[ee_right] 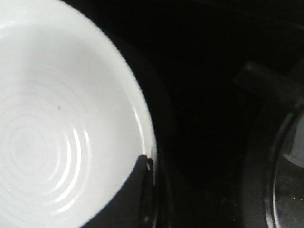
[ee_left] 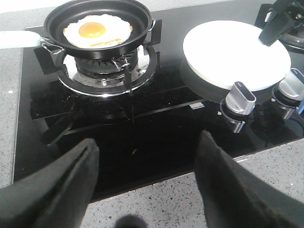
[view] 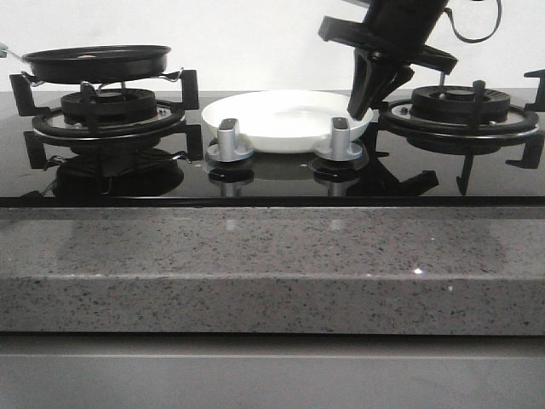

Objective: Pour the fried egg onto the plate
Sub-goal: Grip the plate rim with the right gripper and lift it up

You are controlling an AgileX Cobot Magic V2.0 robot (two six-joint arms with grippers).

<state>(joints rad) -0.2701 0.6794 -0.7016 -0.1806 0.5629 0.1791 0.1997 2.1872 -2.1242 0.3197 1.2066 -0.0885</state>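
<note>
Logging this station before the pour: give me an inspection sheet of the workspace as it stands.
Surface: glossy black stove top set in a speckled grey counter.
Job's things: fried egg lies in the black pan on the left burner; white plate sits between the burners, holding nothing.
Clutter: nothing seen beyond two silver knobs.
Grippers: left gripper open, fingers apart over the stove's front edge; right gripper closed on the plate's rim.
Cables: black cable on the right arm.
Surroundings: plain pale wall.
</note>
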